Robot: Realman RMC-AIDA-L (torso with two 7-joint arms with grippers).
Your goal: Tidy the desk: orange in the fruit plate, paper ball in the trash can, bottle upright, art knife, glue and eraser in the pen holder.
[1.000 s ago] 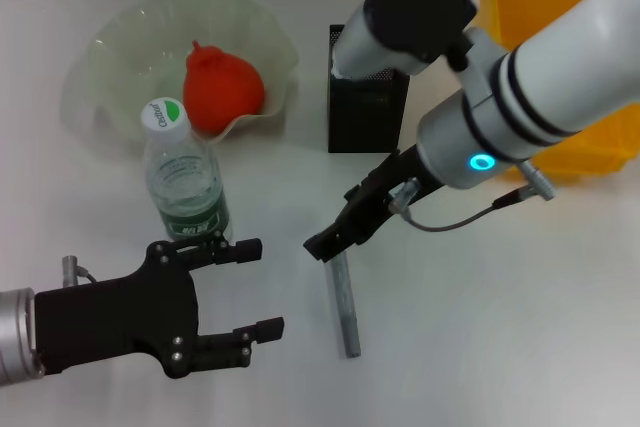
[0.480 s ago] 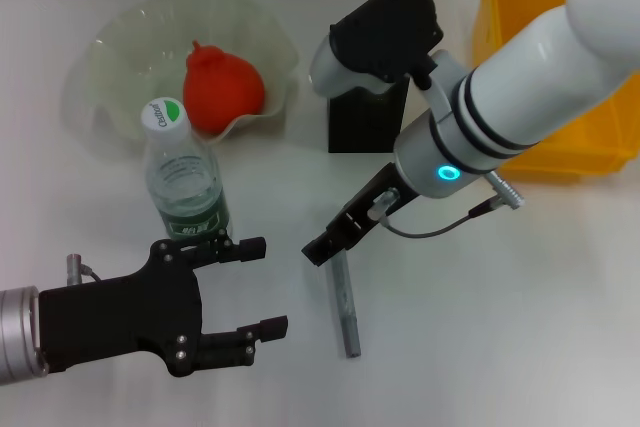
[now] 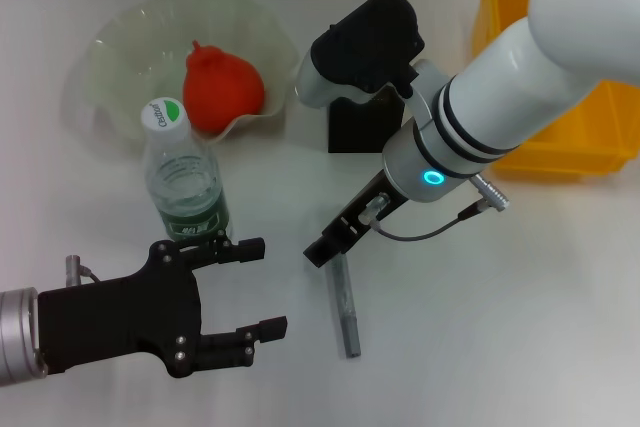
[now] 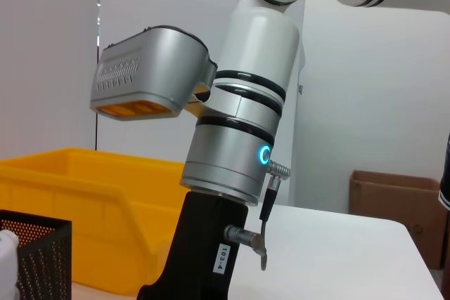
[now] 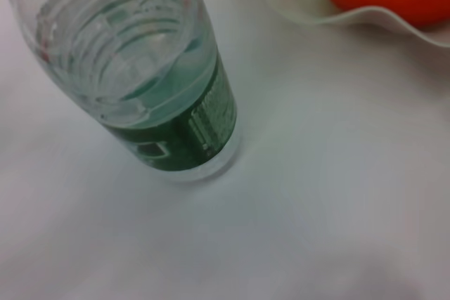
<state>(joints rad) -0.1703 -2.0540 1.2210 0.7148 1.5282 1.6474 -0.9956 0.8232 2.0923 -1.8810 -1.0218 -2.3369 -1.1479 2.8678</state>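
Your tabletop (image 3: 520, 327) has its widest bare stretch at the near right, past the grey stick.

Trash can (image 3: 570, 97): yellow, far right, running off the frame edge; the right arm's body crosses its near wall. The left wrist view shows that wall from low down, behind the arm's silver housing.

Fruit plate (image 3: 120, 47): far left, wavy rim just behind the bottle. The orange (image 3: 222, 87) sits in it, toward its right side.

Pen holder (image 3: 365, 127): black mesh, mid-table between plate and can, top hidden by the right wrist.

Bottle (image 3: 185, 182): upright, cap on, just beyond your left pincer. The right wrist view looks down its ribbed side to the green label.

Left pincer (image 3: 255, 287): near left, low over the tabletop, fingers spread, holding nothing.

Right pincer (image 3: 322, 250): tip at the far end of the art knife (image 3: 345, 307), a grey bar lying flat. You cannot tell whether it is clenched.
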